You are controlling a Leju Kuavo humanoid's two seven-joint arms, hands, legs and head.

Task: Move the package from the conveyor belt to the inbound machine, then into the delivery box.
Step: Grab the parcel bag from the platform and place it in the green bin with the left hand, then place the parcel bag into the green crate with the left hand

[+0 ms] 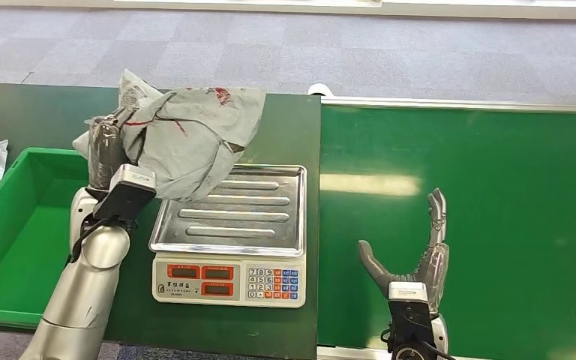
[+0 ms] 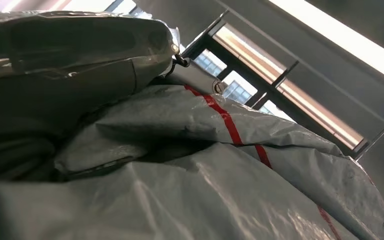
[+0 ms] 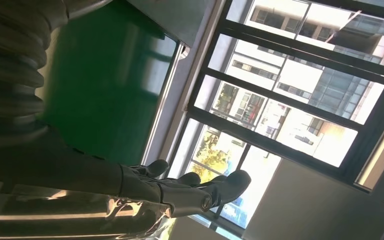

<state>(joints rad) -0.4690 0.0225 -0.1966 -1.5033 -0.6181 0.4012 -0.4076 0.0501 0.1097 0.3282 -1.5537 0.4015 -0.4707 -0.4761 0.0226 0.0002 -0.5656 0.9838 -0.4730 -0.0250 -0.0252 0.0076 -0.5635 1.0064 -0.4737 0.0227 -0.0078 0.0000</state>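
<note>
Left hand (image 1: pixel 107 150): dark fingers closed on crumpled grey plastic mailer package (image 1: pixel 187 139) with red printed stripe; package held raised, its lower edge overhanging the far-left corner of the ribbed steel tray of the silver weighing scale (image 1: pixel 232 225), contact with tray not discernible. Left wrist view: creased grey film (image 2: pixel 220 165), red stripe, pressed against hand (image 2: pixel 75 55).
Right hand (image 1: pixel 420 255): empty, fingers extended and spread, thumb out, above bright green conveyor belt (image 1: pixel 495 187).
Green plastic delivery box (image 1: pixel 15 232): just left of scale, on dark green desk (image 1: pixel 285 127), below left arm.
</note>
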